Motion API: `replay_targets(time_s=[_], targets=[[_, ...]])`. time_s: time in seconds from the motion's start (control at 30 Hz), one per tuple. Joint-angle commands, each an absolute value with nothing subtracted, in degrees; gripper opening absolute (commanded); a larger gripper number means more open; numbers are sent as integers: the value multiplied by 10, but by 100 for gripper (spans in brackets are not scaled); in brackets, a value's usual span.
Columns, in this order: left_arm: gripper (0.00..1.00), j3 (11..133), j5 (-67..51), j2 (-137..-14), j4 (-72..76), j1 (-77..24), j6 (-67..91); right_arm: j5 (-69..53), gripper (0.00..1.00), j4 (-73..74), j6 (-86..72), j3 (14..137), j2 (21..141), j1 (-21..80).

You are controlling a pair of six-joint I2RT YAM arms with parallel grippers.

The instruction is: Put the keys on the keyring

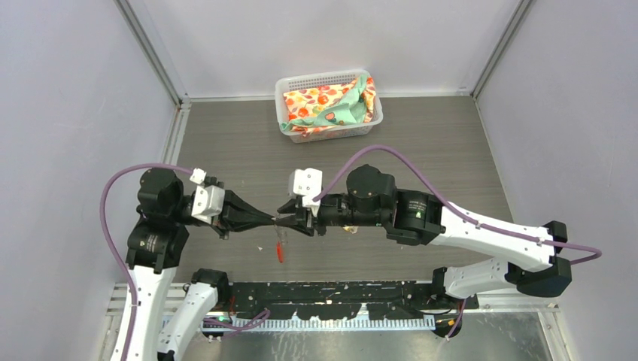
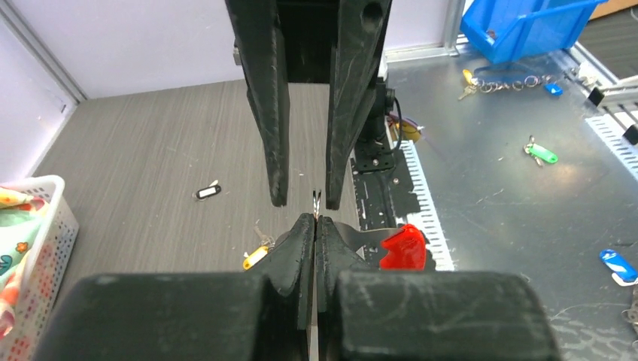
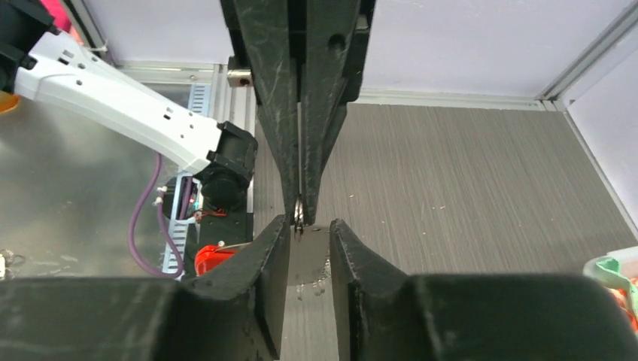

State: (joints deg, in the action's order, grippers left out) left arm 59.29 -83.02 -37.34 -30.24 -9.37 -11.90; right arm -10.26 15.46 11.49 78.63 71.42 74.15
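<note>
Keyring (image 1: 280, 253) aloft, keys (image 2: 207, 192) flat below.

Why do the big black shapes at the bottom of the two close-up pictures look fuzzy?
Left wrist view: the left gripper sits almost against the lens, so it blurs; the metal plate behind shows mild glare. Right wrist view: same blur on the right gripper, while the keyring is sharp. Top view: even light, faint shadows.

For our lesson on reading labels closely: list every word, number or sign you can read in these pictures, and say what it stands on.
No text can be read in any view.
Keyring's red tag: no print shows on it.
Green tag: too small to show any marking.
Blue tag: a pale patch, too small to read.
Patterned cloth in the basket: pictures only, no words.
</note>
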Motion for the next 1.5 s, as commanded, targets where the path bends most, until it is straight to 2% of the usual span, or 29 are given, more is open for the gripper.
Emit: replay_targets(time_s=[0.0, 0.07, 0.2, 0.33, 0.53, 0.7, 0.83, 0.97, 1.07, 1.27, 1.33, 1.47], targets=[[0, 575, -832, -387, -277, -94, -179, -49, 39, 128, 89, 806, 693, 734], [0, 577, -834, -409, -274, -94, -180, -29, 48, 133, 66, 794, 673, 718], [0, 576, -835, -457, -274, -94, -183, -3, 60, 162, -28, 750, 614, 649], [0, 561, -823, -469, -275, -94, -203, 98, 63, 268, -159, 694, 563, 583], [0, 551, -806, -504, -274, -94, -220, 210, 66, 495, -374, 604, 494, 577], [0, 547, -795, -536, -275, -94, -233, 249, 70, 558, -440, 520, 436, 577], [0, 548, -794, -545, -276, -94, -232, 339, 69, 473, -331, 478, 452, 562], [0, 551, -790, -537, -305, -94, -244, 327, 62, 257, -193, 410, 462, 511], [0, 564, -793, -527, -364, -94, -285, 251, 60, 185, -161, 406, 531, 414], [0, 558, -809, -501, -377, -94, -284, 66, 54, 72, -134, 426, 707, 239], [0, 556, -813, -497, -376, -94, -283, 33, 51, 56, -129, 446, 757, 211], [0, 559, -816, -489, -376, -94, -282, 8, 51, 62, -112, 488, 834, 196]])
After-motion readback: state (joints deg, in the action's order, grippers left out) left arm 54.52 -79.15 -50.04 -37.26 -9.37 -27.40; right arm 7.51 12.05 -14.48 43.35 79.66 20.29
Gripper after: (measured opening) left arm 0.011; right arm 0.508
